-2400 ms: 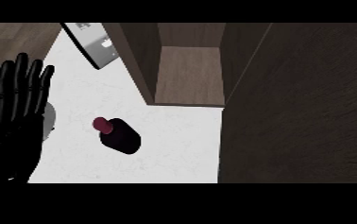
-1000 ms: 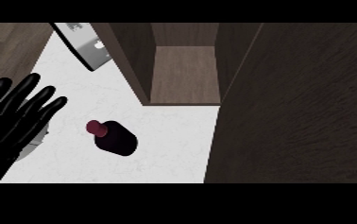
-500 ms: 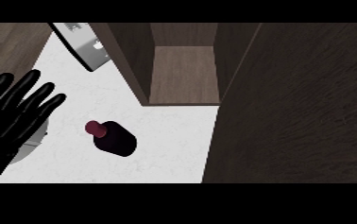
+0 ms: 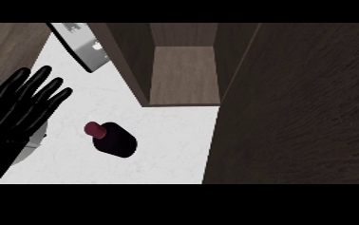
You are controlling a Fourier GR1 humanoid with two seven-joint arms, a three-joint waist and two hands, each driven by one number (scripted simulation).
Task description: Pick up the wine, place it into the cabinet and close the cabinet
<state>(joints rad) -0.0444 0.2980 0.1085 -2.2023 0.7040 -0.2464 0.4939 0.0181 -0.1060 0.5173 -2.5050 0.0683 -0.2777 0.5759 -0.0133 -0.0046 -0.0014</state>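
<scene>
since the earlier frames, left hand (image 4: 28, 105) has shifted lower at the view's left edge; fingers straight, holding nothing. wine (image 4: 112, 140) stands on the counter (image 4: 172, 138) just right of it, before the open cabinet (image 4: 184, 74).

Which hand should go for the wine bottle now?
Left, probably. The left hand is open just left of the wine bottle on the counter; the right hand is out of view.

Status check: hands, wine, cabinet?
Left hand open, left of wine. Right hand not in view. Wine on counter, untouched. Cabinet open, path clear.
</scene>
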